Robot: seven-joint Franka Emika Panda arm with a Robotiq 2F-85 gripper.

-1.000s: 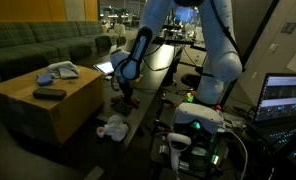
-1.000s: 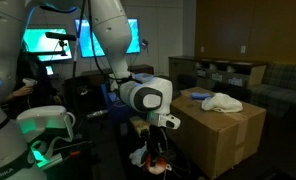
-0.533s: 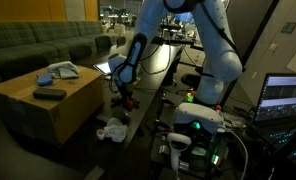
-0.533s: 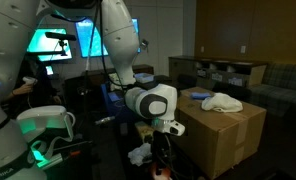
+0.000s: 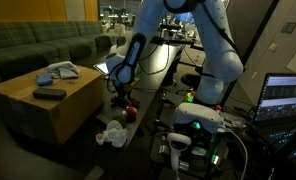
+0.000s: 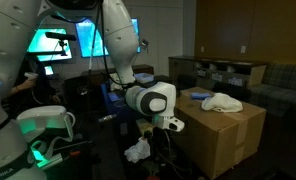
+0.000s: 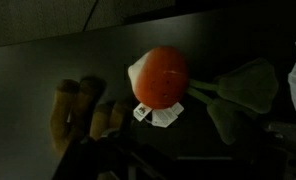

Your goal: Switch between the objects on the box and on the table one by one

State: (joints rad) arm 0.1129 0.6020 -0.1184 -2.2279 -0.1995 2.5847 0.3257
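The red roundish piece [image 7: 160, 75], with green leaves and white tags, lies on the black table [image 7: 48, 60] in the wrist view, free of any grip. Brownish pieces [image 7: 78, 110] lie just beside it. In an exterior view my gripper [image 5: 122, 97] hangs open a little above the red piece [image 5: 130, 113]. A white cloth rag [image 5: 112, 133] lies on the table close by. The tan box [image 5: 48, 110] carries a black bar [image 5: 50, 93] and a white and blue bundle [image 5: 58, 70]. My gripper [image 6: 164, 133] hangs beside the box [image 6: 228, 130].
A green sofa [image 5: 38, 45] stands behind the box. A lit laptop [image 5: 286, 98] and the robot's base [image 5: 196, 125] stand at the table's near end. Bright monitors [image 6: 58, 42] glow behind the arm. A tablet [image 5: 105, 67] lies beyond the gripper.
The gripper has opened and let go of the red piece, which now lies on the table. The hand has lowered slightly.
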